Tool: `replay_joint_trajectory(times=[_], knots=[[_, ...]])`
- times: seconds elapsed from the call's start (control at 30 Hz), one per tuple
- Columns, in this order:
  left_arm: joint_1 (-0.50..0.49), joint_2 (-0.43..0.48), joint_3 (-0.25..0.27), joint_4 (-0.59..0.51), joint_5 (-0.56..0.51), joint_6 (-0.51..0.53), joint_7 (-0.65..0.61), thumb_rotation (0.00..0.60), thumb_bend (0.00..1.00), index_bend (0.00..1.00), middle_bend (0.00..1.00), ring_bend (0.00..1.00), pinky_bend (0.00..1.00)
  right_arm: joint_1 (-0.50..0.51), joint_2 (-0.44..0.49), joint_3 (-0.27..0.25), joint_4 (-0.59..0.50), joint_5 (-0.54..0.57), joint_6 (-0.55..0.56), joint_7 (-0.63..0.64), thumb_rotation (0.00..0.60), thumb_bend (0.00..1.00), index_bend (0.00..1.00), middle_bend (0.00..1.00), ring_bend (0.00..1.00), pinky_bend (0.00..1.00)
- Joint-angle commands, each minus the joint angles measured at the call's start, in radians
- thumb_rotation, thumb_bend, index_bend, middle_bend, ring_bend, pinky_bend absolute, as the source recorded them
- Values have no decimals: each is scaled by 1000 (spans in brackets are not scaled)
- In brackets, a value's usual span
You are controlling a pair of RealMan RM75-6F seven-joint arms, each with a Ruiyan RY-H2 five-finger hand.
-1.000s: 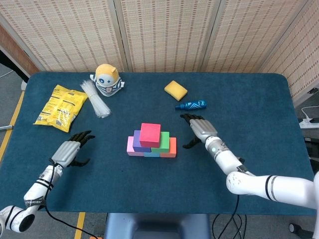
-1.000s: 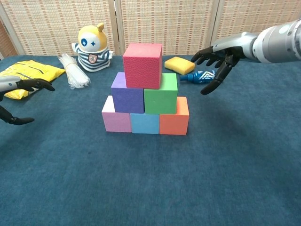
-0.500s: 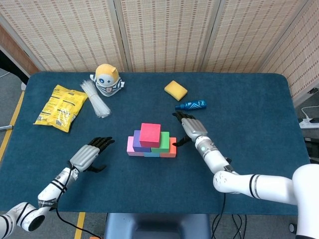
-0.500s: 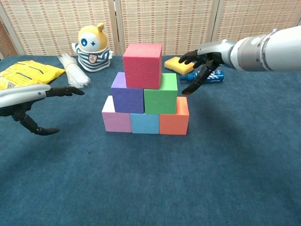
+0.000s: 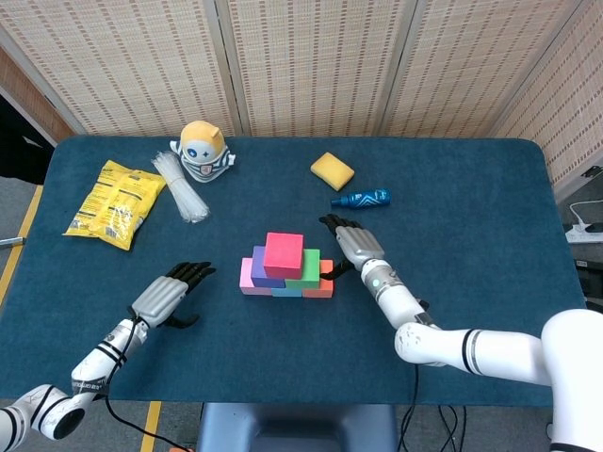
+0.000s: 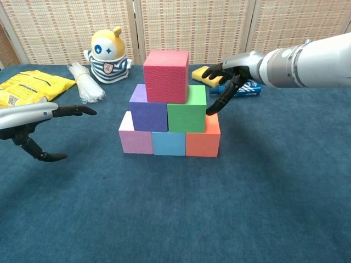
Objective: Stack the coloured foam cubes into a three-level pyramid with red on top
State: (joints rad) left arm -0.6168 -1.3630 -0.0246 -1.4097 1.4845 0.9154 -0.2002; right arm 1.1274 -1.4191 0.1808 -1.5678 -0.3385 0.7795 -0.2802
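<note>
On a dark teal table, a red cube tops purple and green cubes over pink, light blue and orange ones, near a yellow-headed, striped doll, yellow sponge, yellow packet and blue bottle.

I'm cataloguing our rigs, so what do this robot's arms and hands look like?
Both arms are glossy white tubes with black bands at the joints. Each ends in a silver-grey metallic hand, the left hand and the right hand, with black fingers. A black cable trails beside the left forearm.
</note>
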Motion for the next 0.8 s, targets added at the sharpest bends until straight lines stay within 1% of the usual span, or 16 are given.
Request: replay_joint_trajectory(times=[0.03,0.27,0.5,0.67,0.8], knots=[[1,-1,3,4,-1,1,-3,600,334,33,0,0,47,3,-4,3,4,5,-2,-3,600,246,0,91,0,151],[0,-1,11,11,-1,0,-11,600,336,33,0,0,47,10,-11,4,6,22,1,-20,600,245,0,91,0,151],[1,-5,15,22,-6,1,-13,600,336,33,0,0,47,6,25,-10,-26,34,11,-44,600,246,0,91,0,151],[-3,-34,8,66,-43,-24,7,600,336,34,0,0,47,-3,66,-32,-54,37,27,-70,600,245,0,91,0,146],[-7,-68,6,105,-72,-48,42,600,336,34,0,0,47,-6,72,-65,-49,47,35,-105,600,245,0,91,0,141]])
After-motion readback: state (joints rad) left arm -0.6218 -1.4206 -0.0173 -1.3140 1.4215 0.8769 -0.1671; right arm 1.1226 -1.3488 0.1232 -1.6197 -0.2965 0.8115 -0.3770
